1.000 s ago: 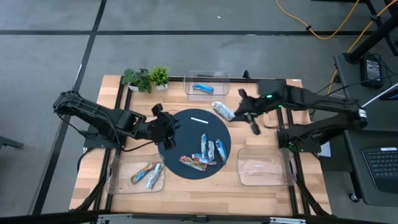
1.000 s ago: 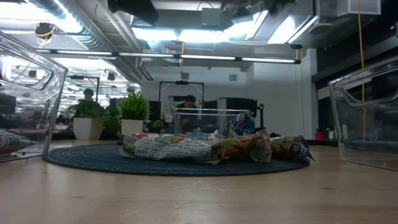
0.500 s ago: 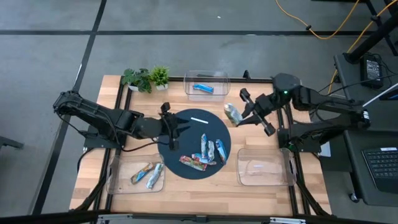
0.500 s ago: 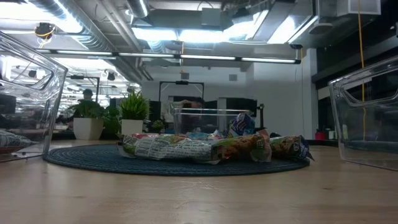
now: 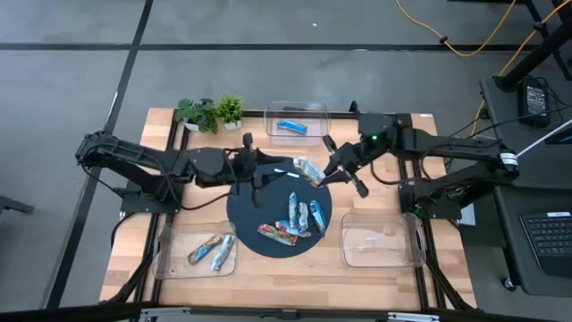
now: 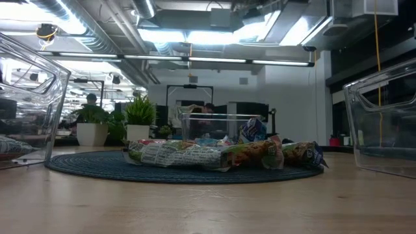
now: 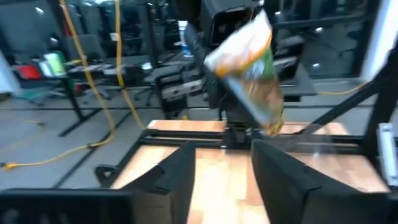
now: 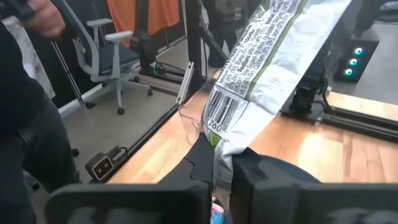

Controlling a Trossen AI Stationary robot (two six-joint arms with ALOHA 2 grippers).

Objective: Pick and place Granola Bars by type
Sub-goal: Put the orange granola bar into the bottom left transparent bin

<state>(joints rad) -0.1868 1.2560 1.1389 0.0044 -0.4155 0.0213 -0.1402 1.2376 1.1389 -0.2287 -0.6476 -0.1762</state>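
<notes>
The right claw (image 5: pixel 327 170) is clenched on a silver-white granola bar (image 5: pixel 309 170), holding it by one end above the round dark mat's (image 5: pixel 246 210) far edge, apparently so the released left claw (image 5: pixel 254 168), facing it nearby, can take it.

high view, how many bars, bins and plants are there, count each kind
granola bars: 9, one of them held by the right gripper
clear bins: 3
potted plants: 2
total: 14
</notes>
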